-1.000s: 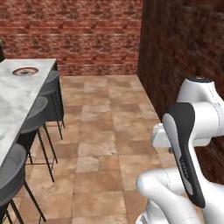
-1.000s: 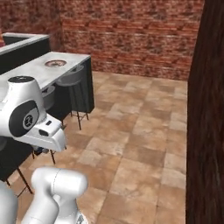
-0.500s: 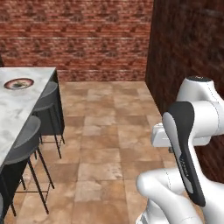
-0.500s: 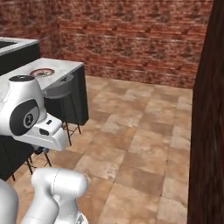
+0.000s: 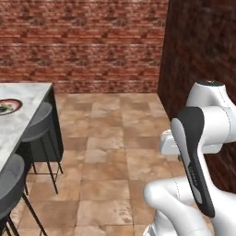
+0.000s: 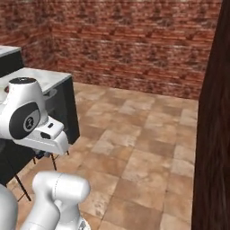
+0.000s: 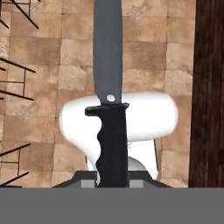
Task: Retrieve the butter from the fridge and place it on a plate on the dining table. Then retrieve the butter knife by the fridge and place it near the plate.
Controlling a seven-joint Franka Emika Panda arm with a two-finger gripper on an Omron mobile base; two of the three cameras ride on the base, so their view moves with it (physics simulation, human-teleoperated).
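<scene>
In the hand view my gripper (image 7: 112, 180) is shut on the butter knife (image 7: 109, 83). Its black ribbed handle sits between the fingers and the grey blade points away over the tiled floor. The plate (image 5: 7, 106), with its red ring and dark rim, lies on the dining table (image 5: 27, 92) at the far left edge of the left base view. The table's end corner (image 6: 45, 79) also shows behind the arm in the right base view. Any butter on the plate is too small to make out. The fridge is out of view.
Round grey stools (image 5: 40, 120) (image 5: 11, 180) stand along the table's side. A dark brick wall (image 5: 203, 50) rises close on the right, also dark wall (image 6: 215, 134). A red brick wall (image 5: 83, 41) closes the far end. Open tiled floor (image 5: 110, 152) lies between.
The whole picture has shifted because the base is moving. The table and plate slid toward the left edge and the dark wall on the right shrank. The arm holds the same pose.
</scene>
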